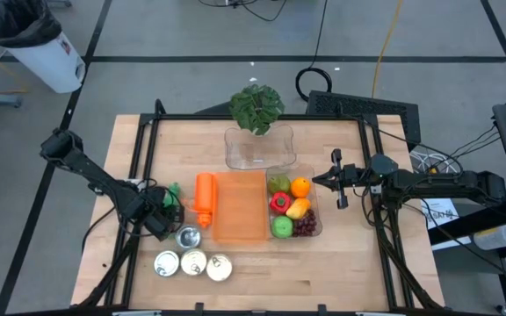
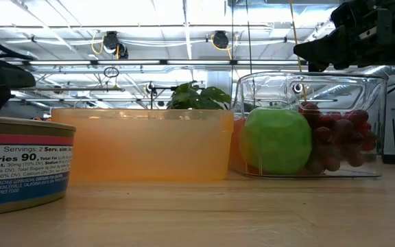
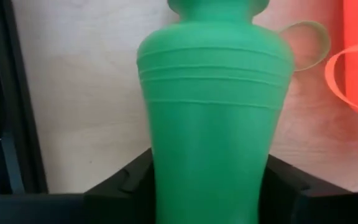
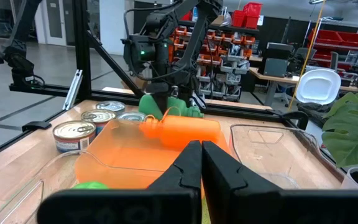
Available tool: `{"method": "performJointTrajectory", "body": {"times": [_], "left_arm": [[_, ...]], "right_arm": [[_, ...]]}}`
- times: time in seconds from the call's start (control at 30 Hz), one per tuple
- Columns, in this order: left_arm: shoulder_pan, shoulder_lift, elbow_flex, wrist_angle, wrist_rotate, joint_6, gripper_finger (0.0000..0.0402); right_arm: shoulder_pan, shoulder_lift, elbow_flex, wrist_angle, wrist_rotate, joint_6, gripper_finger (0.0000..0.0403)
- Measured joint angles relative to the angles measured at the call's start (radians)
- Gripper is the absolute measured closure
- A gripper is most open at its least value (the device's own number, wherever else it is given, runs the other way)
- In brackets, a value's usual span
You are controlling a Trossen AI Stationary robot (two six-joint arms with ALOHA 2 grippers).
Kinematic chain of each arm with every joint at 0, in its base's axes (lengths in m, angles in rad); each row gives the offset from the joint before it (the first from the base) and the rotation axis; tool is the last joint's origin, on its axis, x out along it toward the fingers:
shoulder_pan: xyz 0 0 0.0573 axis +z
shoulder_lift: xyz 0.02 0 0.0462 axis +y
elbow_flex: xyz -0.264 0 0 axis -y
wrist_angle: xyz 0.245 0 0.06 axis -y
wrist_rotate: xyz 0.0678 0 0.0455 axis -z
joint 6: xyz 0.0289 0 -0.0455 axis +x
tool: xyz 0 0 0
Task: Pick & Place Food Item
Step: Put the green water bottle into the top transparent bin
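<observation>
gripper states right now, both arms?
Left gripper: around the green bottle, fingers on both sides; firm grip cannot be told.
Right gripper: shut, empty, beside the fruit bin.

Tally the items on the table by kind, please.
Cans: 4
Bottles, green and orange: 2
Bins, orange and two clear: 3
Fruit pieces in the clear bin: 6
Plant: 1
Total: 16
</observation>
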Motion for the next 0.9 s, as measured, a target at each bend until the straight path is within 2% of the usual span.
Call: {"method": "performJointTrajectory", "body": {"times": [0.1, 0.23, 0.43, 0.57, 0.7, 0.9], "left_arm": [[0.000, -0.043, 0.015, -0.019, -0.029, 0.004, 0.0226], [0.000, -0.094, 0.037, -0.035, -0.050, 0.040, 0.0228], [0.000, -0.160, 0.135, -0.140, -0.168, 0.098, 0.0233], [0.002, -0.180, 0.230, -0.221, -0.330, 0.175, 0.0237], [0.022, -0.193, 0.322, -0.227, -0.502, 0.301, 0.0230], [0.115, -0.194, 0.420, -0.103, -0.722, 0.657, 0.0235]], "right_arm": [[0.000, 0.000, 0.000, 0.000, 0.000, 0.000, 0.0403], [0.000, 0.000, 0.000, 0.000, 0.000, 0.000, 0.0403], [0.000, 0.000, 0.000, 0.000, 0.000, 0.000, 0.0403], [0.000, 0.000, 0.000, 0.000, 0.000, 0.000, 0.0403], [0.000, 0.000, 0.000, 0.000, 0.000, 0.000, 0.0403], [0.000, 0.000, 0.000, 0.000, 0.000, 0.000, 0.0403]]}}
